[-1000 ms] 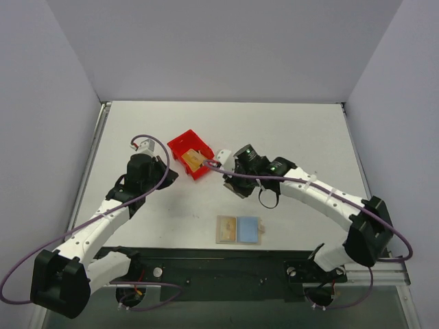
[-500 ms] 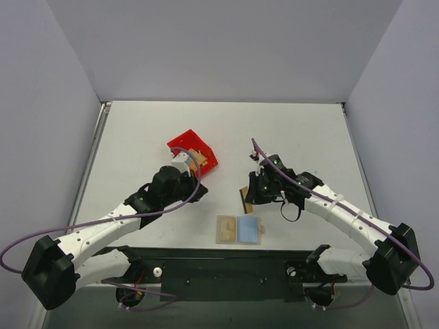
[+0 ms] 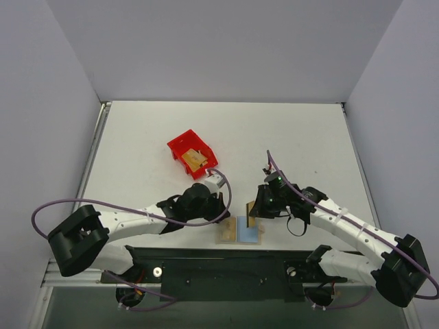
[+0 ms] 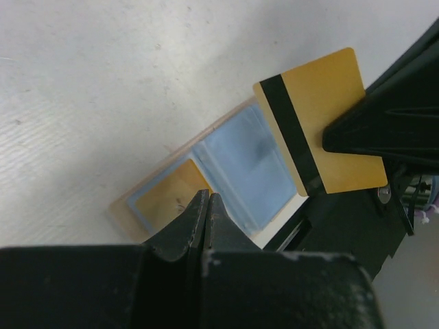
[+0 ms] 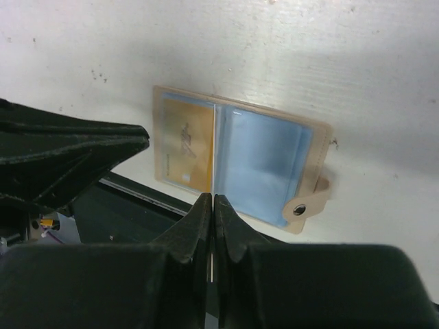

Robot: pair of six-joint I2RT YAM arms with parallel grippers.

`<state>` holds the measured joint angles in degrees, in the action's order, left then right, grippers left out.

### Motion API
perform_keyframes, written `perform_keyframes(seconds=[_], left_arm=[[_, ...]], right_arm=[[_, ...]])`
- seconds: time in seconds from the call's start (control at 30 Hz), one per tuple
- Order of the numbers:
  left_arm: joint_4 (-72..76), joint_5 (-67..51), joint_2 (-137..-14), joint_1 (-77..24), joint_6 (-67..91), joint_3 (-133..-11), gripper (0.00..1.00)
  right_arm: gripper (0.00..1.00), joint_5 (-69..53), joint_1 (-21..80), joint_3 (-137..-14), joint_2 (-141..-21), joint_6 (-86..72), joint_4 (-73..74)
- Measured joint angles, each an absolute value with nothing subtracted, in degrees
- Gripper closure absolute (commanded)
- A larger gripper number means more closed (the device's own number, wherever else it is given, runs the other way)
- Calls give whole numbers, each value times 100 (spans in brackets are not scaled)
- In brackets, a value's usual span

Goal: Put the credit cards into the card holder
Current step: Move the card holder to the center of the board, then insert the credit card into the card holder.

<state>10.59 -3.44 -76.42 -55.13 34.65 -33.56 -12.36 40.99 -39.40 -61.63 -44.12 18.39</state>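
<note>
Right gripper (image 5: pixel 212 202) is pinched on one credit card (image 4: pixel 319 123), carried edge-on. Card holder (image 5: pixel 240 164) lies open on the table (image 3: pixel 288 137), just at that gripper's 6 o'clock. In the right wrist view I see the card's edge over the fold, with the empty blue pocket (image 5: pixel 264 164) at 3 o'clock. Left gripper (image 4: pixel 206 199) is closed on nothing at the holder's 10 o'clock. The insert falls to the right arm, I judge.

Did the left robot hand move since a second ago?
Yes. The left gripper came away from the red bin, toward the arms' bases, and is now at the open card holder.
</note>
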Motion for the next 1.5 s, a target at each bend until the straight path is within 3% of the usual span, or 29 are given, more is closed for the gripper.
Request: perform_keyframes(seconds=[0.93, 1.5], left_arm=[[2233, -961, -9277, -6007, 3730, -3326, 100], [2412, -1050, -9459, -6007, 3830, -3398, 100]], right_arm=[[100, -784, 4215, -2676, -5605, -4777, 1586], [100, -714, 4366, -2493, -5798, -4652, 1186]])
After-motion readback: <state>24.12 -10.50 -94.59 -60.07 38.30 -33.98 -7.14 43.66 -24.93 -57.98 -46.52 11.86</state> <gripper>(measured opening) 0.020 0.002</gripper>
